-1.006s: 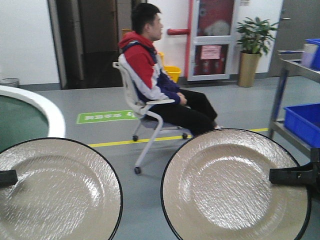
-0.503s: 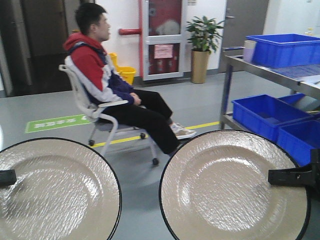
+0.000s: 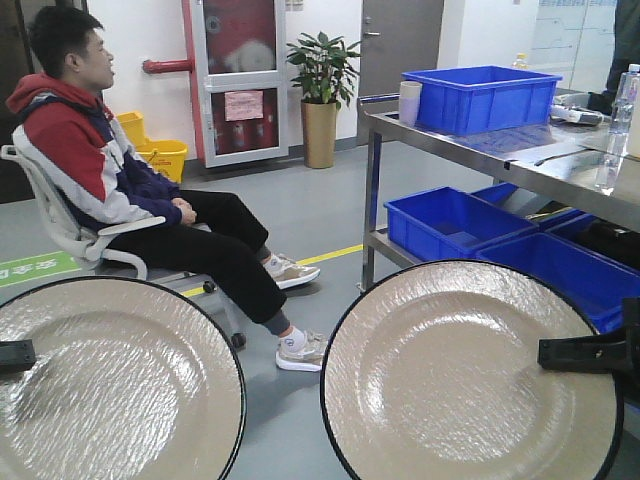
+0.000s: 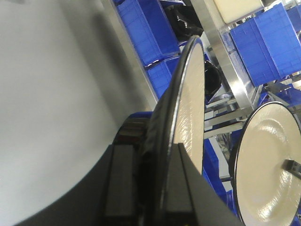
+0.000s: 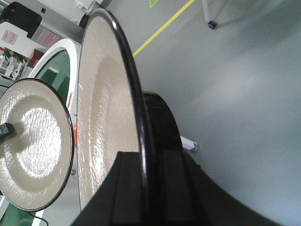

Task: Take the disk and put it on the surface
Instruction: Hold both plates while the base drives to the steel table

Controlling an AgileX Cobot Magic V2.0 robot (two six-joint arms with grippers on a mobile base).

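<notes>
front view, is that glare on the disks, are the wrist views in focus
Front view: white glare streaks on the left disk and right disk; room behind fairly sharp. Left wrist view: left claw is dark and soft, close to the lens. Right wrist view: right claw likewise.

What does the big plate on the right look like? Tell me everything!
The right disk is a big round plate. It is shiny cream with a rippled, brushed-looking surface, a shallow sunken middle and a thin black rim. It hangs in the air with its face toward the front camera. The right gripper pinches its right edge, with one finger on each side. Nothing else touches it.
</notes>
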